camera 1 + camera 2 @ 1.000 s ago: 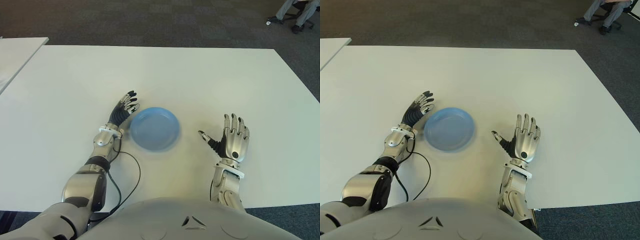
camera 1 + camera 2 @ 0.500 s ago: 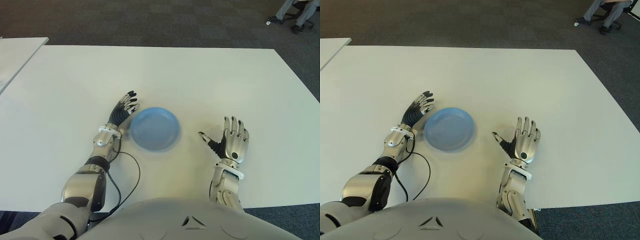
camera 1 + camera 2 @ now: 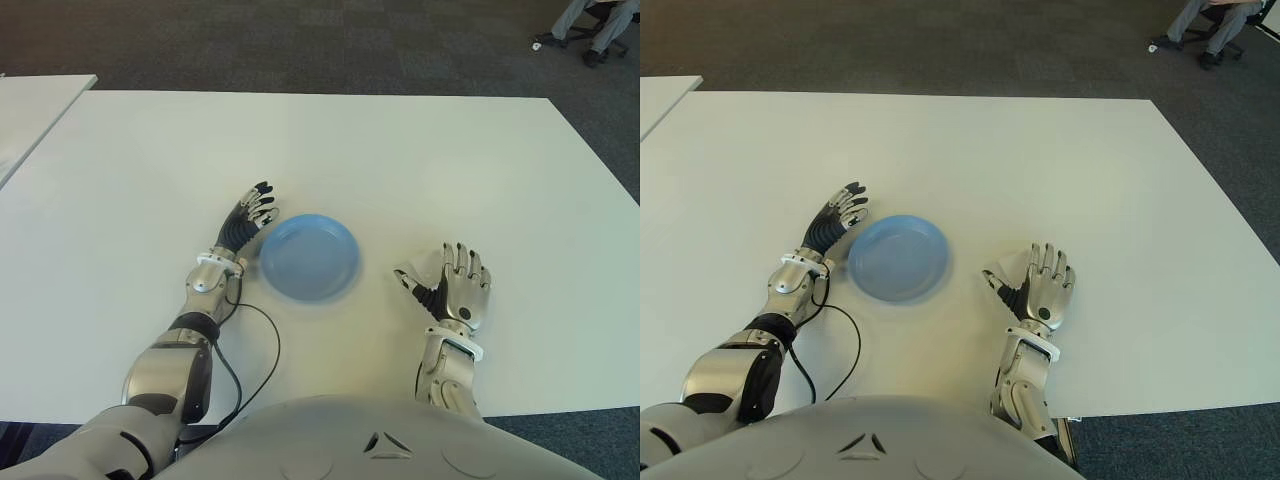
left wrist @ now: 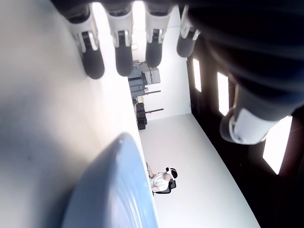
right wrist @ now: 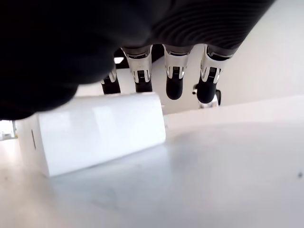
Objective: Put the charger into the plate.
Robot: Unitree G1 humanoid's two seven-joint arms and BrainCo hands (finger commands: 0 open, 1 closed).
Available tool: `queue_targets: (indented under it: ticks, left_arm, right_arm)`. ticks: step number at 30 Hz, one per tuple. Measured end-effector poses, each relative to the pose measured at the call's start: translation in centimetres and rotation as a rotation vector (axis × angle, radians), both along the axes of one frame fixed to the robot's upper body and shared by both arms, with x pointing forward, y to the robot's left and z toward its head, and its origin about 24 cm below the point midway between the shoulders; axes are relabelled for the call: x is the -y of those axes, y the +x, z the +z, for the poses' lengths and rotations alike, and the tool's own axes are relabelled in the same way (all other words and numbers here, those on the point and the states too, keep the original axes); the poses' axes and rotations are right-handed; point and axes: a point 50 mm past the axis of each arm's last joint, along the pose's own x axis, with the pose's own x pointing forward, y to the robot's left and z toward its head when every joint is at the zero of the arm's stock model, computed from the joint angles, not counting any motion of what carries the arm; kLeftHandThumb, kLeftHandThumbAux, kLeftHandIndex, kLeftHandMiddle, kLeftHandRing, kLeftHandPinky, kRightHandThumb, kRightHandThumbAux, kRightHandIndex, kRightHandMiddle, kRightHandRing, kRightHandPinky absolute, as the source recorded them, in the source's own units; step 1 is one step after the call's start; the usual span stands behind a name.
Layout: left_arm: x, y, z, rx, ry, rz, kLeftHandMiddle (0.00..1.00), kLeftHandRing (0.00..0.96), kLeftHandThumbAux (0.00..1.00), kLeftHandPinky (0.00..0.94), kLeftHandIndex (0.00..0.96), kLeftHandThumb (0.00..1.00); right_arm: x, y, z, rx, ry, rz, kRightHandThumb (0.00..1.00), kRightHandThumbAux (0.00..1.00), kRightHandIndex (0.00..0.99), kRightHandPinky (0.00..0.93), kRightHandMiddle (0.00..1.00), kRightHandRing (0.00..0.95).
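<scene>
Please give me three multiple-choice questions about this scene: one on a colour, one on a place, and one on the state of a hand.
1. What colour is the plate?
A red
B blue
C green

2. Where is the charger?
A in the plate
B on the table, by the right hand's palm
C on the floor

3. How are the right hand's fingers?
A shut around the charger
B open, not gripping the charger
C curled into an empty fist

Answers:
1 B: both eye views show a blue plate.
2 B: the right wrist view shows the white block on the table at the palm, and the plate holds nothing.
3 B: the fingers reach straight over the charger without closing on it. The left hand, open beside the plate on its left, holds nothing.
</scene>
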Motion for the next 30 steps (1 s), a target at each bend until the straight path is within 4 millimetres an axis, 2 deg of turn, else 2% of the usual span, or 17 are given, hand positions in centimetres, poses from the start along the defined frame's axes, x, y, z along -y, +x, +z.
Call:
queue_targets:
  ticks: [30]
  left_arm:
    - [-0.55, -0.24, 0.04, 0.007, 0.017, -0.007, 0.120, 0.154, 0.547, 0.198, 0.019, 0.193]
  right_arm:
    - [-0.20, 0.29, -0.73, -0.055, 0.042, -0.020, 0.207, 0.211, 0.000, 0.000, 0.000, 0.000]
